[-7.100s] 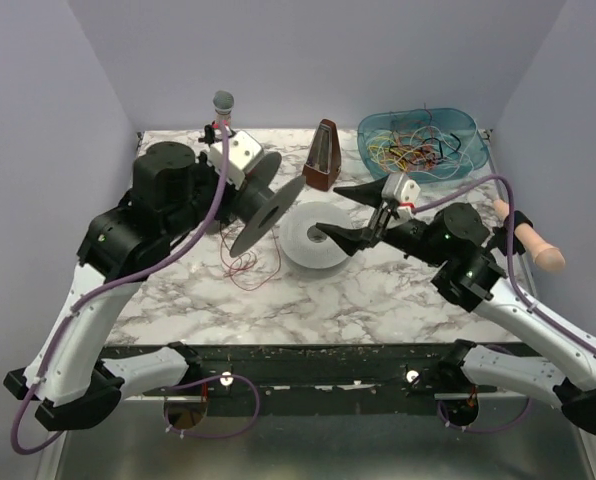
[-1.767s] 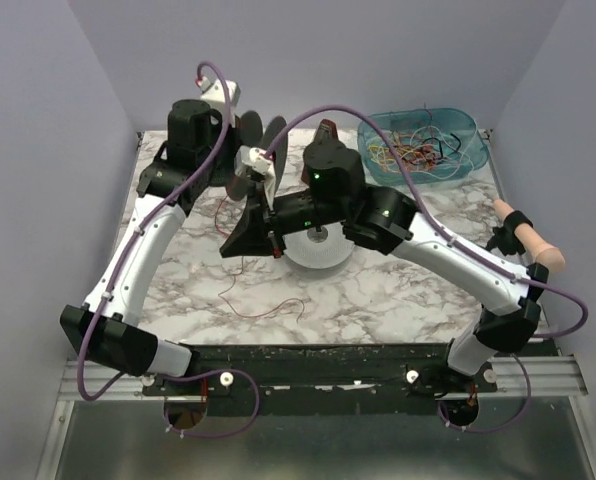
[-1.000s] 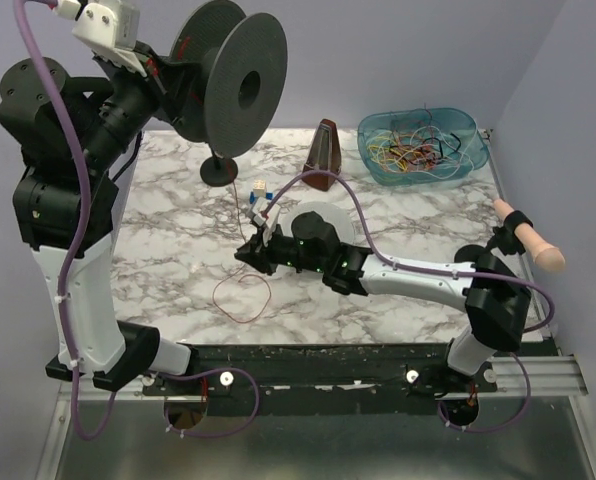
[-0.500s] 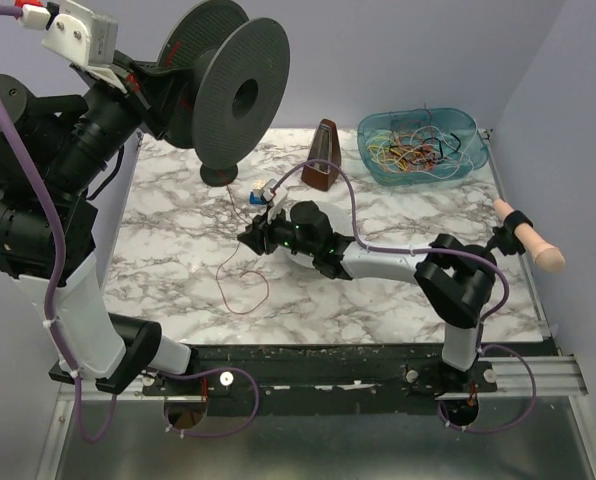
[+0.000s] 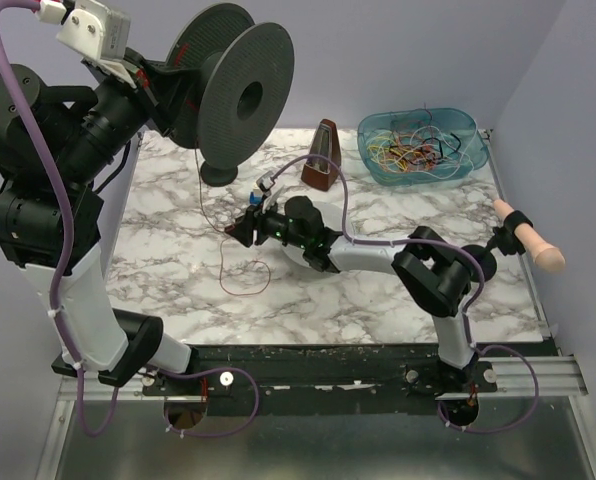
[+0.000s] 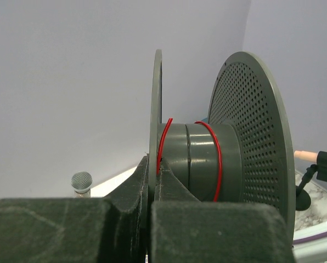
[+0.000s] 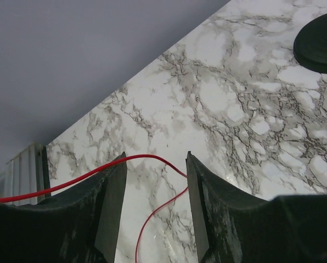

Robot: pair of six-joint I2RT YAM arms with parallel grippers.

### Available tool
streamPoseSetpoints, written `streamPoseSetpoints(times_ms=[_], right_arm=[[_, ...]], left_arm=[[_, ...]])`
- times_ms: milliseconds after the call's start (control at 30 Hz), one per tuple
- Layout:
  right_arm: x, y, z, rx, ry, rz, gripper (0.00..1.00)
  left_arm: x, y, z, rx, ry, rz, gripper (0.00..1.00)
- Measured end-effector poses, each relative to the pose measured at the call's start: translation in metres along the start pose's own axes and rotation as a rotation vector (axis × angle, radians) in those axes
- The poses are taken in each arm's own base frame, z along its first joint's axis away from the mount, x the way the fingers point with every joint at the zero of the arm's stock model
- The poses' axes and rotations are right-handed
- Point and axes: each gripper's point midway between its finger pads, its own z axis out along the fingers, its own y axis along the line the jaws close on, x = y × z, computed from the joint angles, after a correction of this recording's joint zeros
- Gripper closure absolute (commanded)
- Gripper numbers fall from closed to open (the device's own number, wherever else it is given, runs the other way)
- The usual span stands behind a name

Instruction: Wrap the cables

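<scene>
High above the table (image 5: 378, 290), the left gripper (image 6: 152, 164) pinches a flange of the spool (image 5: 240, 95), with red cable (image 7: 147, 156) wound on it. The right gripper (image 7: 155, 164) is low, jaws spread, and the cable crosses the gap loosely.

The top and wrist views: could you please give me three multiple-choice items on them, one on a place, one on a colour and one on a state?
1. Where is the clear blue plastic tub of tangled multicoloured cables?
A. far right corner of the white marble table
B. its near left corner
C. its middle
2. What colour is the thin cable wound on the dark grey plastic spool?
A. green
B. red
C. yellow
3. How is the right gripper?
A. shut on the spool
B. shut on the tub
C. open
1 A: seen from above. 2 B: a red strand circles the hub. 3 C: its fingers stand apart.
</scene>
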Motion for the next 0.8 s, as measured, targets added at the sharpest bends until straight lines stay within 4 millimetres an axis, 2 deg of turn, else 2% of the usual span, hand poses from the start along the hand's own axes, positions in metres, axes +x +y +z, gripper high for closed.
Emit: streamPoseSetpoints(times_ms=[33,100,200,300,433,500,600,700,800], right_arm=[[0.0,-0.002,0.002,0.0,-0.003,0.01,0.45],[0.001,-0.005,0.006,0.0,-0.006,0.025,0.56],[0.005,-0.014,0.013,-0.001,-0.006,0.044,0.83],[0.008,-0.02,0.015,-0.007,-0.015,0.067,0.99],[-0.001,-0.031,0.009,0.001,-0.067,0.101,0.99],[0.001,-0.038,-0.004,0.024,-0.075,0.118,0.99],[0.002,-0.052,-0.034,0.081,-0.077,0.133,0.99],[-0.014,-0.063,-0.062,0.129,-0.119,0.127,0.99],[-0.042,-0.071,-0.08,0.167,-0.191,0.103,0.99]], left_arm=[[0.001,0.0,0.001,0.001,0.002,-0.001,1.0],[0.003,0.001,0.003,0.004,0.007,-0.003,1.0],[0.004,0.001,0.005,0.006,0.012,-0.005,1.0],[0.005,0.001,0.006,0.013,0.014,-0.006,1.0],[0.008,-0.002,0.006,0.029,0.024,-0.003,1.0],[0.016,-0.004,0.004,0.041,0.053,0.0,1.0],[0.035,-0.008,-0.002,0.07,0.125,0.009,1.0],[0.059,-0.015,-0.011,0.106,0.215,0.003,1.0],[0.071,-0.024,-0.019,0.162,0.262,0.017,1.0]])
